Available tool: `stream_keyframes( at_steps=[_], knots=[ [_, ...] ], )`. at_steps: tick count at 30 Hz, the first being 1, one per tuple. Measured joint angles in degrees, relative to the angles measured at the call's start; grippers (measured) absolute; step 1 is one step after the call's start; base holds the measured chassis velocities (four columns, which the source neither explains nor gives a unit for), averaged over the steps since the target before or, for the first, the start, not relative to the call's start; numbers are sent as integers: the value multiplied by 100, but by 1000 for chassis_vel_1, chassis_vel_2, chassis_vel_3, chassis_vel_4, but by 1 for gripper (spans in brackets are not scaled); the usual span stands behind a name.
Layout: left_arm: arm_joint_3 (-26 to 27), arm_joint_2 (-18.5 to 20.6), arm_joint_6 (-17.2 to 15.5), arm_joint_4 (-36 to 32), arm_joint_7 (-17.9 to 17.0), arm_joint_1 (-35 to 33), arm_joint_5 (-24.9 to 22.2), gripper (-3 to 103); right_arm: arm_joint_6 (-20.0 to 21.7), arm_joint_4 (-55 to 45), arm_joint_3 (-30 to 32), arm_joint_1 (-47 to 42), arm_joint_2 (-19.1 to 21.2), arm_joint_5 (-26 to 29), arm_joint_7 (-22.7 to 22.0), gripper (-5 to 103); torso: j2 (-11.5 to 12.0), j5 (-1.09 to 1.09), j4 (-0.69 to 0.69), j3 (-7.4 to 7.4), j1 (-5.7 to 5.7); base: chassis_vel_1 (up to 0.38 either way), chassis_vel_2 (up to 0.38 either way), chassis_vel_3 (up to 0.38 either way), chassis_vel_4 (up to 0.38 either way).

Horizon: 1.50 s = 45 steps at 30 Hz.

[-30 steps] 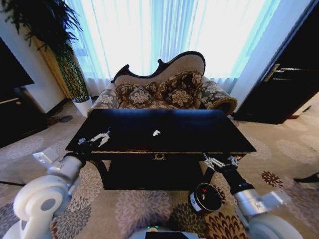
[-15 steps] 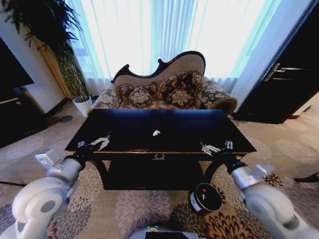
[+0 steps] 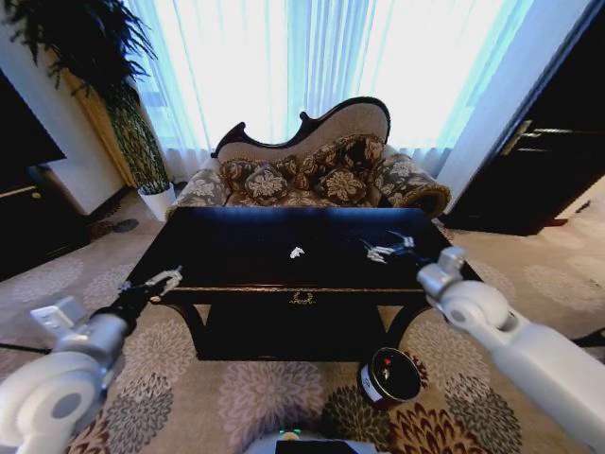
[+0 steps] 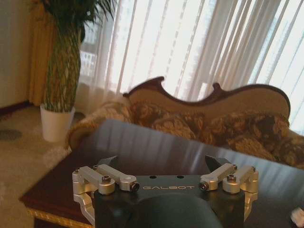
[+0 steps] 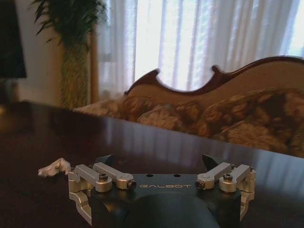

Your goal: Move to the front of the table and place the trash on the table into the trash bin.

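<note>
Flowered carpet lies nearest, and on it the trash bin (image 3: 389, 376) stands just in front of the table's right front leg, its side showing a white label and its dark round top a red dot. To the left and low, the left tool (image 3: 159, 280) hangs at the table's front-left corner, its fingers spread apart (image 4: 164, 164) and holding nothing.

Beyond that comes the table (image 3: 236, 270), dark and glossy with a gold edge and a small gold emblem on its front rail. The right tool (image 3: 389, 247) is held above the right part of the top, jaws wide apart and empty; its wrist view shows both dark fingertips (image 5: 158, 159) well separated above the polished wood.

The trash (image 3: 297, 253), one small white crumpled scrap, sits near the middle of the table top. It lies to the left of the right tool and at about the same depth on the table. In the right wrist view the scrap (image 5: 54, 167) appears just beside one fingertip, outside the opening, so I judge the tool must shift sideways toward the table's centre to straddle it. The right arm is clearly the nearer one. The scrap is too small to tell any long axis.

Behind the table stands a patterned sofa (image 3: 312, 175), then bright curtains (image 3: 312, 57).
</note>
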<state>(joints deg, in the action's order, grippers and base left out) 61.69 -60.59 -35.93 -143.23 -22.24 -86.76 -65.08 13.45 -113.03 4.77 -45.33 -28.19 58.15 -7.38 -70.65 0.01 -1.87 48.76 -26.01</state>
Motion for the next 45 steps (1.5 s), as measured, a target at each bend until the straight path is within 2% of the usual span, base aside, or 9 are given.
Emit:
stream_keyframes(
  at_steps=[6, 7, 11, 13, 18, 23, 26, 32, 45],
  knots=[
    [124, 26, 11, -1, 14, 128, -27, 100, 71, 411, -1818, 1686, -198, 11, 11, 100, 0, -4, 2, 0, 0, 0, 0, 0, 0],
    [124, 26, 11, -1, 14, 128, -27, 100, 71, 411, -1818, 1686, -198, 11, 11, 100, 0, -4, 2, 0, 0, 0, 0, 0, 0],
    [2, 12, 18, -1, 55, 261, 63, 100, 129, 800, -2983, 2879, -443, 97, 157, 100, 0, -6, 0, -1, 1, 0, 0, 0, 0],
    [8, 28, 25, -1, 68, 305, 77, 100, 130, 890, -3182, 3078, -525, 135, 161, 100, 0, -7, 1, -1, 1, 0, 0, 0, 0],
    [303, 260, 92, 94, 132, 470, 74, 100, 143, 1524, -4145, 3872, -1170, 162, 310, 100, 0, -4, 2, 0, 0, 0, 0, 0, 0],
    [568, 426, 115, 309, 172, 529, -71, 100, 186, 2149, -4574, 4207, -1729, 23, 542, 100, 0, -4, 3, 0, 0, 0, 0, 0, 0],
    [677, 514, 127, 417, 187, 548, -136, 100, 191, 2357, -4663, 4273, -1868, 31, 650, 100, 0, -4, 3, 0, 0, 0, 0, 0, 0],
    [684, 591, 178, 638, 238, 628, -164, 100, 286, 2396, -4678, 4287, -1896, 191, 978, 100, 0, -3, 1, -1, 1, 0, 0, 0, 0],
    [354, 730, 193, 848, 268, 944, -32, 100, 267, 2207, -4296, 3906, -1780, 553, 1091, 100, -1, -2, 0, -1, 2, 0, 0, 0, 0]
  ],
)
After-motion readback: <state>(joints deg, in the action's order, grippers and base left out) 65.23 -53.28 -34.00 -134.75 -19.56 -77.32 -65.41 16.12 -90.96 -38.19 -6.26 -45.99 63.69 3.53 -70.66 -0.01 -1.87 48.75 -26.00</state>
